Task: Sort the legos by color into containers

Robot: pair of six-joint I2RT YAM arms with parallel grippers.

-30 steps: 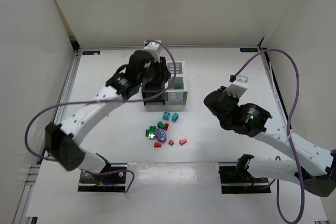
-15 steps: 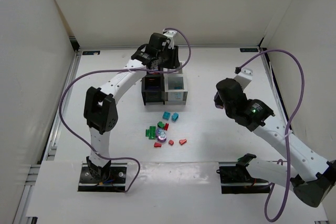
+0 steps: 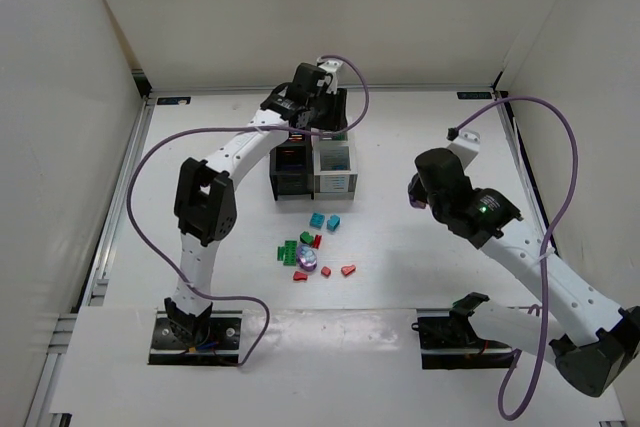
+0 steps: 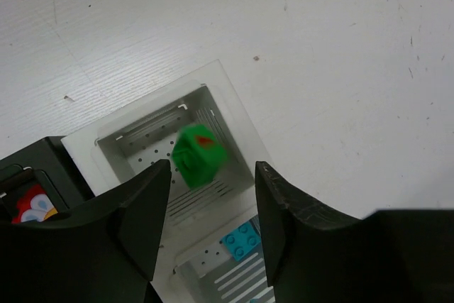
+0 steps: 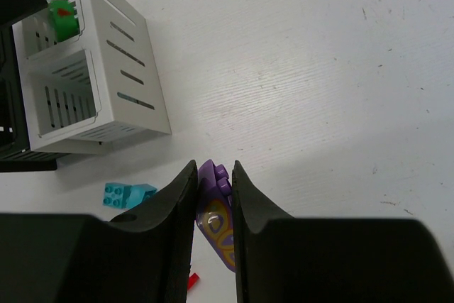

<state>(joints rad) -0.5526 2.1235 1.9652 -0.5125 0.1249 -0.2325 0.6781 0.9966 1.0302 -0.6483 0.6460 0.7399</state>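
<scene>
Green lego [image 4: 198, 155] in white bin [image 4: 145, 115] w/ left pincer [image 4: 211, 207] open above.

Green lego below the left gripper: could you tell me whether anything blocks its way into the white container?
Nothing visible does: the green lego is already inside the white container's open compartment, beneath the open left gripper.

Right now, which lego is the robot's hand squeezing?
The purple piece, pinched between the right gripper fingers. The green brick sits loose in the white bin, and the teal brick lies on the table.
</scene>
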